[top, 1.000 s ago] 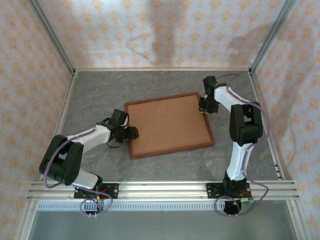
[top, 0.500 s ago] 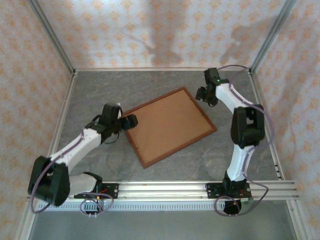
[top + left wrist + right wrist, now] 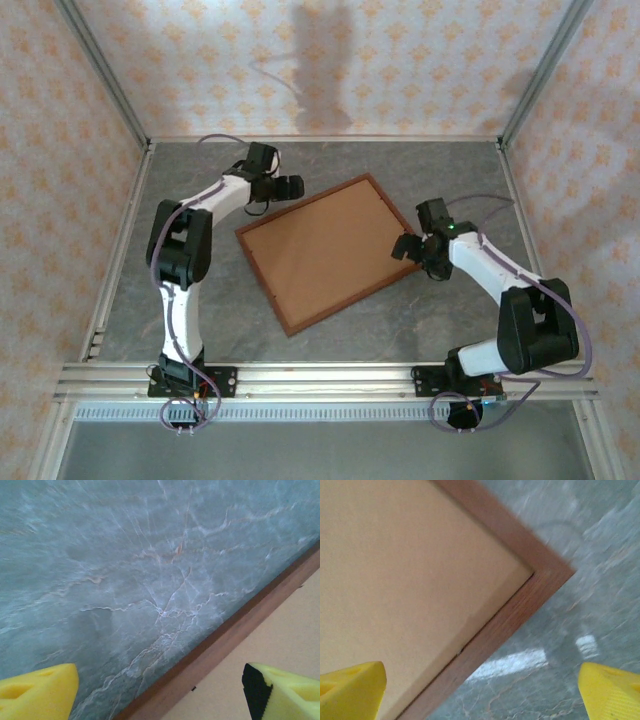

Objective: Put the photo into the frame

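The frame (image 3: 520, 607) lies board-up in the middle of the table (image 3: 400, 335), skewed, with one corner toward the far edge. Our left gripper (image 3: 292, 187) hovers over the frame's far-left side, jaws spread wide and gripping nothing. Our right gripper (image 3: 406, 248) stands just as wide at the corner nearest the right edge, also empty. We cannot tell whether the photo sits under the board (image 3: 325, 255). Nothing pins the frame, so a nudge from either pad could spin it, and a one-sided lift might spill the board loose.
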Motion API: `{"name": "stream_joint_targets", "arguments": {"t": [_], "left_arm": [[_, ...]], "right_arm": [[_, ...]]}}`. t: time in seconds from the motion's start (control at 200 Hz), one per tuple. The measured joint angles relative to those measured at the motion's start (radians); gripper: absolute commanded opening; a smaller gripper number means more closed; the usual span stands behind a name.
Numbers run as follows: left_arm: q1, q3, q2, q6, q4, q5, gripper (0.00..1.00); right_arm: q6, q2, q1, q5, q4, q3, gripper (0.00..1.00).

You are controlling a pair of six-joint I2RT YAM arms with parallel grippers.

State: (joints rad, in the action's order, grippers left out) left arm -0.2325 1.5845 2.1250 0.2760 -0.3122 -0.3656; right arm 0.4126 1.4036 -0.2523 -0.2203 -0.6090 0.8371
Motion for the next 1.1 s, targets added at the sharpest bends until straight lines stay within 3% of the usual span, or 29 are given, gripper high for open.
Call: {"name": "stream_joint_targets", "arguments": {"t": [0.19, 0.38, 0.616, 0.856, 1.101], "left_arm": [[0.0, 0.091, 0.101, -0.063, -0.098, -0.084, 0.83], [0.017, 0.029, 0.071, -0.071, -0.079, -0.169, 0.67], [0.028, -0.24, -0.095, -0.067, -0.027, -0.183, 0.51], [0.014, -0.587, -0.361, -0.053, -0.007, -0.122, 0.51], [-0.097, -0.788, -0.536, 0.011, 0.038, 0.008, 0.48]], "right_arm": [[0.053, 0.058, -0.023, -0.066, 0.091, -0.033, 0.97], [0.085, 0.121, -0.023, -0.111, 0.172, -0.019, 0.94], [0.097, 0.204, -0.005, -0.116, 0.101, 0.069, 0.89], [0.044, 0.382, 0.018, -0.133, 0.097, 0.285, 0.77], [-0.055, 0.542, 0.024, -0.159, 0.108, 0.504, 0.62]]}}
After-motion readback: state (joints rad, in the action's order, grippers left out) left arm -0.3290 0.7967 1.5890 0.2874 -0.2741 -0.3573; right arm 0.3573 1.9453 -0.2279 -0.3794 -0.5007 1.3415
